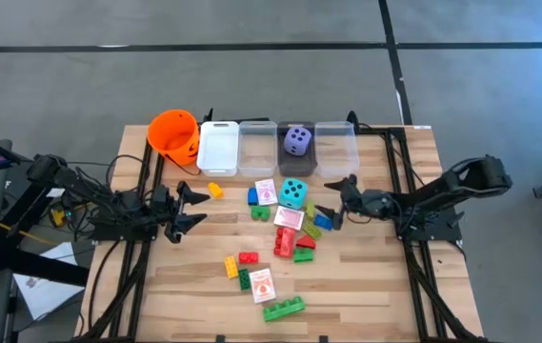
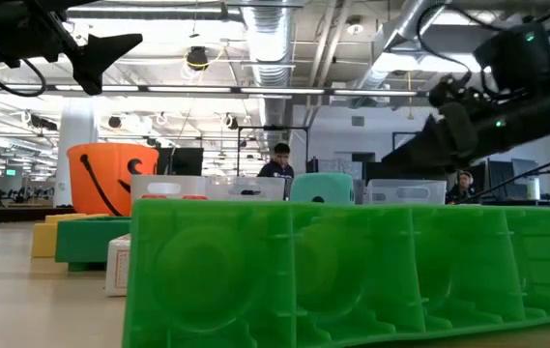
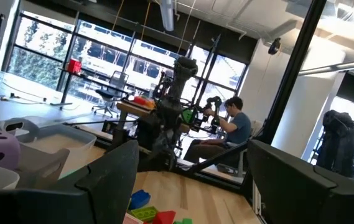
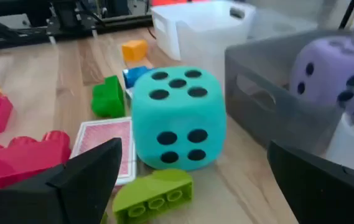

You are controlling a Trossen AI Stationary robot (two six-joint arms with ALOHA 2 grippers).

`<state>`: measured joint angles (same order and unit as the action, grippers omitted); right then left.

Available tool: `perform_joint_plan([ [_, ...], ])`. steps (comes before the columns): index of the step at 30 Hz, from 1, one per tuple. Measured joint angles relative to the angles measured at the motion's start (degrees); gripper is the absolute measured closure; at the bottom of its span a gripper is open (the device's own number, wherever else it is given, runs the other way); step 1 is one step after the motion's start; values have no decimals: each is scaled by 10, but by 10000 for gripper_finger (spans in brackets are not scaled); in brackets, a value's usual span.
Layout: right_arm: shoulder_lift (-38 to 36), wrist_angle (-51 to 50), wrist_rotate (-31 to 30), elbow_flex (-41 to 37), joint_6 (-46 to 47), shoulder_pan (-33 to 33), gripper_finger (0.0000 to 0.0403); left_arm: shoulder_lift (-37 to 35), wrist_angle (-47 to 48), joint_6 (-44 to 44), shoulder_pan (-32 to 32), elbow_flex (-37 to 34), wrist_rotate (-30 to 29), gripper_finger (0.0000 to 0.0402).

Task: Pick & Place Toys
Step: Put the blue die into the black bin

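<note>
The right gripper [image 1: 339, 191] hangs with its fingers spread wide and nothing between them, just beside the teal die [image 1: 293, 193], which sits on the table and fills that arm's wrist view. A pink-white card [image 4: 109, 144] lies flat against the die's base, and a light green brick [image 4: 153, 194] lies just in front of it. The die looks like the next thing to be picked, though that is only a judgement from how the fingers face it.

Across the table, the left gripper [image 1: 190, 208] also stands open and empty, near a small yellow brick [image 1: 215, 190].

So far, one toy is clearly put away: the purple die [image 1: 297, 141] rests inside a dark grey bin [image 1: 297, 164], the third in the row at the table's far edge. The white bin [image 1: 218, 148] next to the orange bucket [image 1: 173, 133] shows nothing inside from above, and the clear bins seem empty too, though their see-through walls make this hard to be sure of.

Most of the work is left. Red bricks [image 1: 285, 241], a long green brick [image 1: 284, 308], a blue brick [image 1: 252, 196], another card [image 1: 262, 285] and several more small pieces lie scattered across the middle of the table [image 1: 375, 286].
</note>
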<state>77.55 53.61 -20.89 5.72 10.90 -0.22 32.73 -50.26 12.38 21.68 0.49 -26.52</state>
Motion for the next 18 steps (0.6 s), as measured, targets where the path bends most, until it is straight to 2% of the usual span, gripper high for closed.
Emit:
perform_joint_plan([
  [4,39,35,55,22,7,-37,10,0,0,0,0,0,0,108],
  [9,75,40,91,64,3,-43,10,0,0,-1,0,0,0,108],
  [18,141,35,78,115,11,-46,10,0,1,0,0,0,0,108],
])
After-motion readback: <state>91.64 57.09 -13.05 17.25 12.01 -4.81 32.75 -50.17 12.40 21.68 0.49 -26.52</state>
